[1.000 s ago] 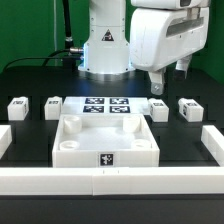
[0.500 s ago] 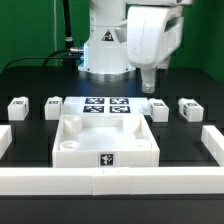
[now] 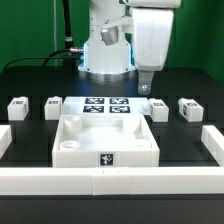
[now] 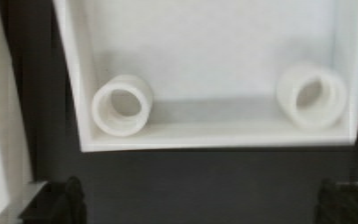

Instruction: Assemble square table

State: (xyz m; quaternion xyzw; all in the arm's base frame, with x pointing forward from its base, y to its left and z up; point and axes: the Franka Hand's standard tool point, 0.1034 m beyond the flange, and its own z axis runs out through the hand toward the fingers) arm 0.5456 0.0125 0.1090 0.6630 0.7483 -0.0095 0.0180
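Arm's gripper (image 3: 147,88) is hanging with fingers spread wide, above the bare table beside the square tabletop. The square tabletop (image 3: 105,140) is lying sockets-up just behind the front rail (image 3: 110,180). Likely risk: coming down off-centre and hitting the tabletop's wall instead of straddling it.

White slab (image 3: 75,152), with a black-and-white tag (image 3: 105,158) on its edge. White legs (image 3: 17,107), each carrying a black-and-white tag. White marker board (image 3: 105,106) printed with four black-and-white tags. White rails (image 3: 110,181). Black table (image 3: 30,85). White arm (image 3: 150,35); green backdrop (image 3: 25,25).
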